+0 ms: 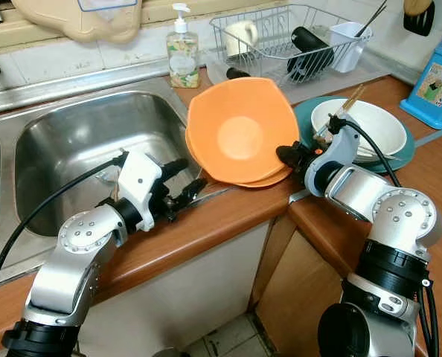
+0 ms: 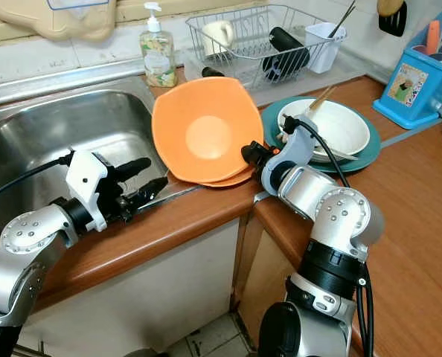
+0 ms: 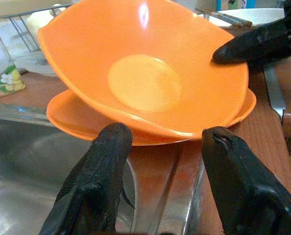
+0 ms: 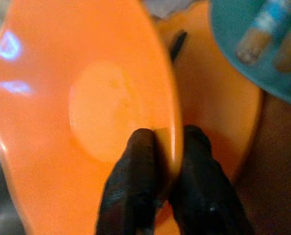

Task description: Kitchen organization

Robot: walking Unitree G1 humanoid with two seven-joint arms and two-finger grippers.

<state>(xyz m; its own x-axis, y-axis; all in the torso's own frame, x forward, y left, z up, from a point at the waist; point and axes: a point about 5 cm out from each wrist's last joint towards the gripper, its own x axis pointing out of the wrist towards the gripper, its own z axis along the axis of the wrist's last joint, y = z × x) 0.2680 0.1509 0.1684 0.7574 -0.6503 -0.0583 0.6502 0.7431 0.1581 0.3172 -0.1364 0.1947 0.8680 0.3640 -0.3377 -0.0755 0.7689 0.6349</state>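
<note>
An orange bowl (image 1: 239, 128) stands tilted on its edge, its inside facing me, above a second orange dish (image 3: 86, 128) that lies flat on the wooden counter (image 1: 221, 223). My right gripper (image 1: 286, 155) is shut on the bowl's right rim, one finger (image 4: 131, 186) inside and one behind. My left gripper (image 1: 184, 184) is open, low over the counter edge by the sink, pointing at the orange dishes from a short distance without touching them.
A steel sink (image 1: 87, 141) lies to the left. A soap bottle (image 1: 182, 48) and a wire dish rack (image 1: 288, 41) with a cup stand behind. A white bowl (image 1: 362, 123) with chopsticks sits on a teal plate (image 1: 399, 152) at right. A blue box (image 1: 437, 82) stands far right.
</note>
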